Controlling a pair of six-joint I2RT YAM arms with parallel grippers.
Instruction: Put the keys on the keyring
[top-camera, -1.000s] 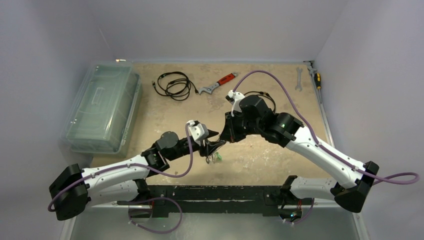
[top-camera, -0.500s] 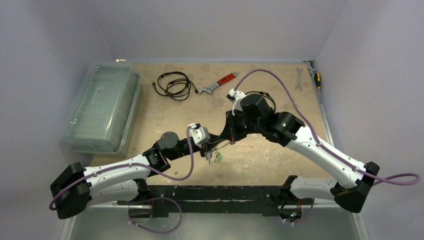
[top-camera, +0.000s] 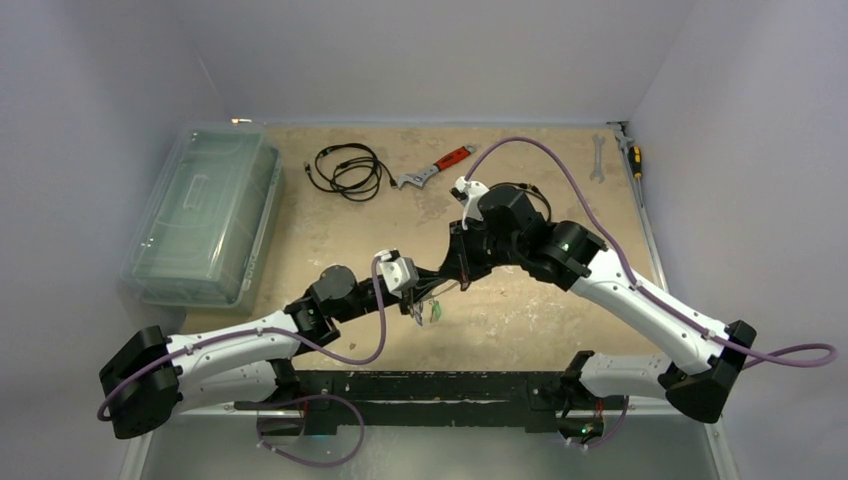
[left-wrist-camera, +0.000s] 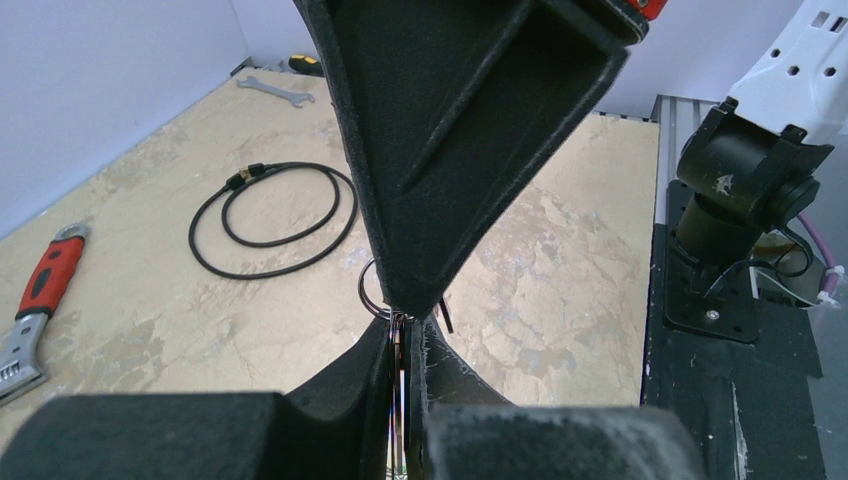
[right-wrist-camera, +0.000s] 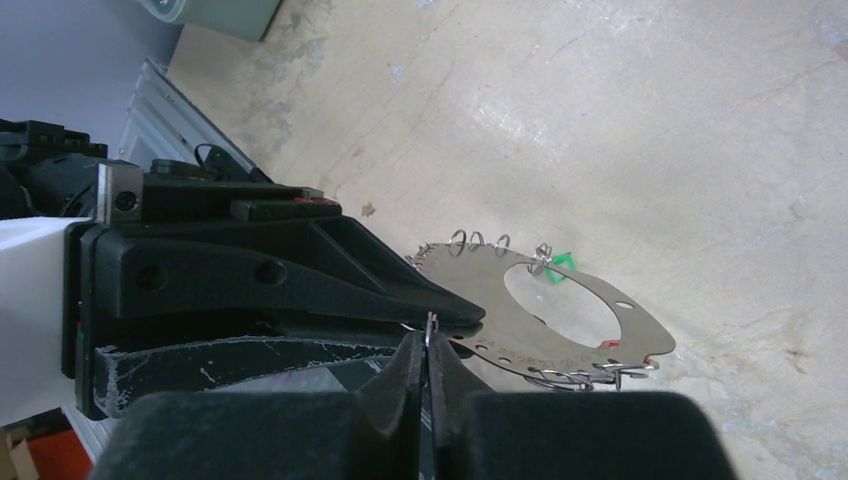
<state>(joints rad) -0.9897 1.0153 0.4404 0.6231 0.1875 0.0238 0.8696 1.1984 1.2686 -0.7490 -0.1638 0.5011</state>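
The keyring (right-wrist-camera: 475, 290) is a flat thin grey metal hoop with an oval hole and small wire rings along its edge. A green tag (right-wrist-camera: 560, 265) and a red tag (right-wrist-camera: 605, 343) hang on it, and the green tag also shows in the top view (top-camera: 437, 312). My left gripper (right-wrist-camera: 468, 318) is shut on the keyring's edge and holds it above the table. It also shows in its own wrist view (left-wrist-camera: 405, 325). My right gripper (right-wrist-camera: 430, 340) meets it tip to tip (top-camera: 440, 283). It is shut on a small wire ring (left-wrist-camera: 368, 290) at the keyring's edge. The key blades are too small to tell.
A clear plastic box (top-camera: 200, 215) stands at the left. A black coiled cable (top-camera: 347, 170), a red-handled wrench (top-camera: 435, 168), a spanner (top-camera: 598, 158) and a screwdriver (top-camera: 633, 155) lie at the back. The right arm's base (left-wrist-camera: 740, 190) is close by.
Both grippers have stayed tip to tip and in place. The left wrist has turned slightly. The left gripper has closed; the right grip is unchanged.
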